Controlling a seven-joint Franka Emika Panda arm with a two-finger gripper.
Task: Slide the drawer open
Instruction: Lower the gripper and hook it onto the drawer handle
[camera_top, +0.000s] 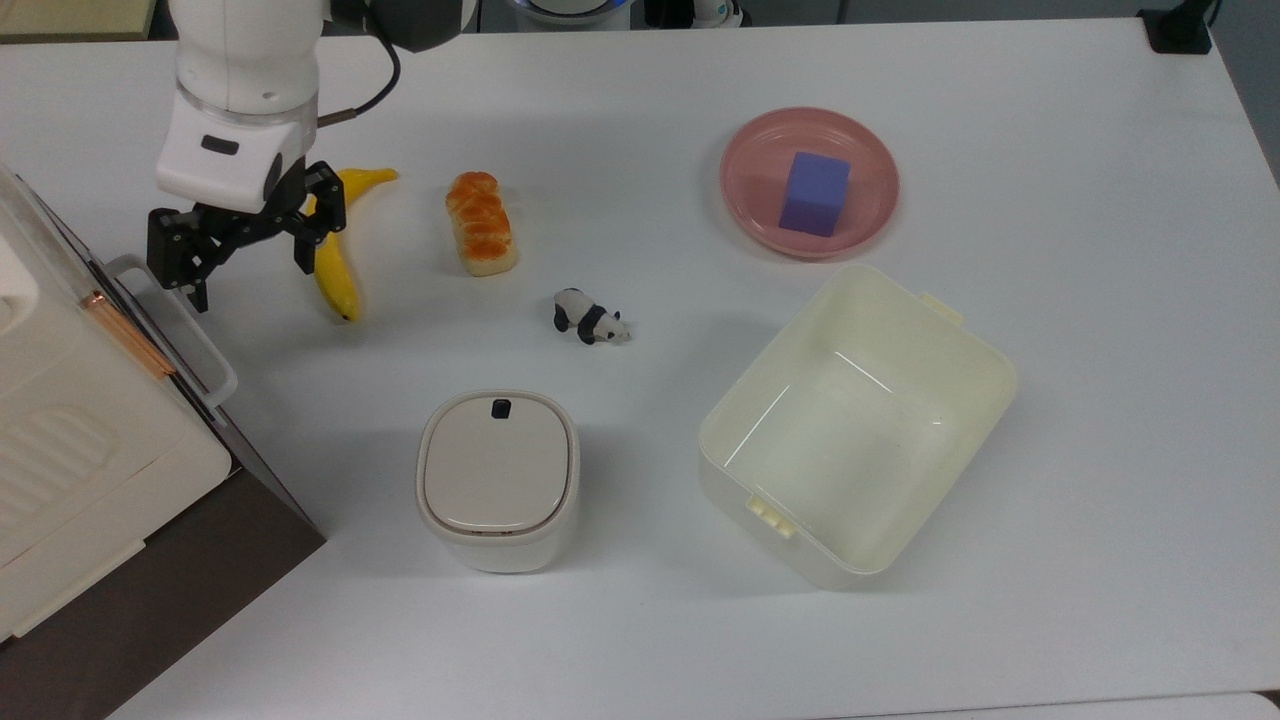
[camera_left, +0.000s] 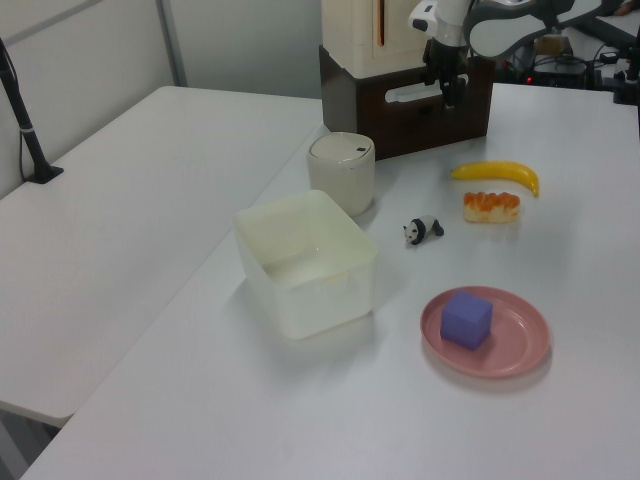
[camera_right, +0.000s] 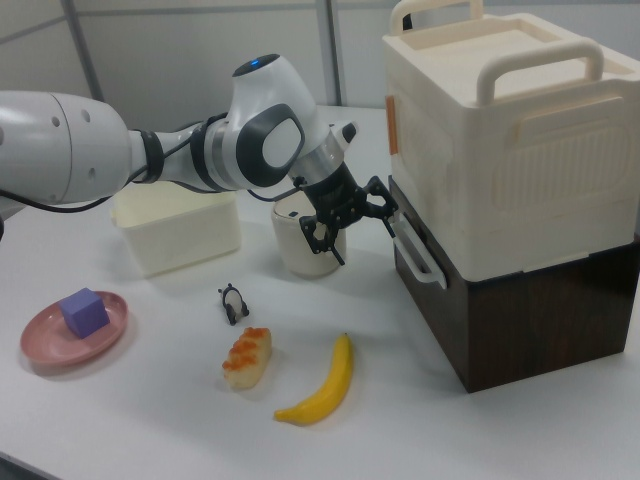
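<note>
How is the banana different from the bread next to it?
The banana is plain yellow, and the bread is tan with orange-brown bumps on top. The banana is long, thin and curved, while the bread is short, chunky and straight. In the top view the gripper partly covers the banana, but nothing covers the bread. Both lie flat on the white table, side by side without touching.

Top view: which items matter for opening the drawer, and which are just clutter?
In play: drawer, its white loop handle, gripper open beside the handle.

Lying about: banana, bread roll, panda figure, lidded cream canister, cream tub, pink plate holding the purple block, white appliance.
</note>
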